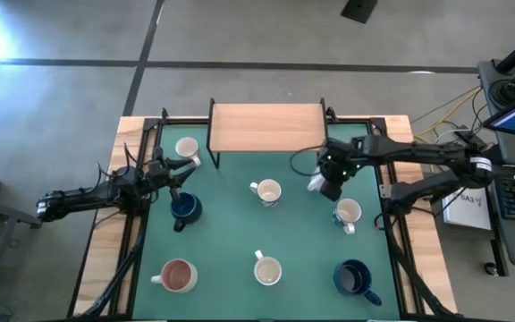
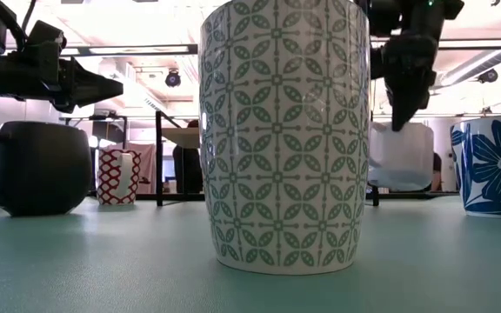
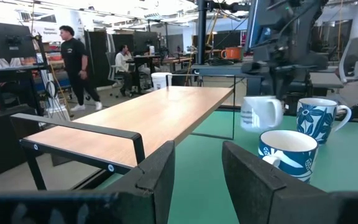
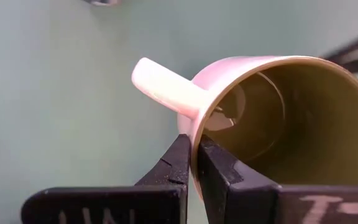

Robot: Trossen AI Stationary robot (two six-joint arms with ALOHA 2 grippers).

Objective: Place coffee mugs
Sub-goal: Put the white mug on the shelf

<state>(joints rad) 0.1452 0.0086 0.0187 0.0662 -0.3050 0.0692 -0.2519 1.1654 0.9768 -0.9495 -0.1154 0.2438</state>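
My right gripper (image 1: 329,186) is over the mat's far right part, shut on a cream mug with an olive-green inside (image 4: 272,112), which also shows in the left wrist view as a white mug (image 3: 261,112) above the table. My left gripper (image 3: 197,168) stays open and level at the table's left side (image 1: 175,170), touching nothing. Other coffee mugs stand upright on their bases on the green mat: a cream one (image 1: 186,148), a dark blue one (image 1: 184,207), a pink-inside one (image 1: 177,275), a white one (image 1: 267,191) and a blue-patterned one (image 1: 348,213). My right gripper pinches the mug's rim (image 4: 196,132) right beside the root of the handle (image 4: 163,84), with one finger (image 4: 219,165) inside the mug and the other (image 4: 173,163) outside. The fingers slant down from above. The mug hangs nearly upright below them, its mouth facing up, clear of the mat.
A low wooden shelf on a black frame (image 1: 266,125) stands at the far middle of the table. A green-patterned mug (image 2: 281,130) stands at the near middle, and another dark blue mug (image 1: 354,277) at the near right. Bare mat lies in the middle.
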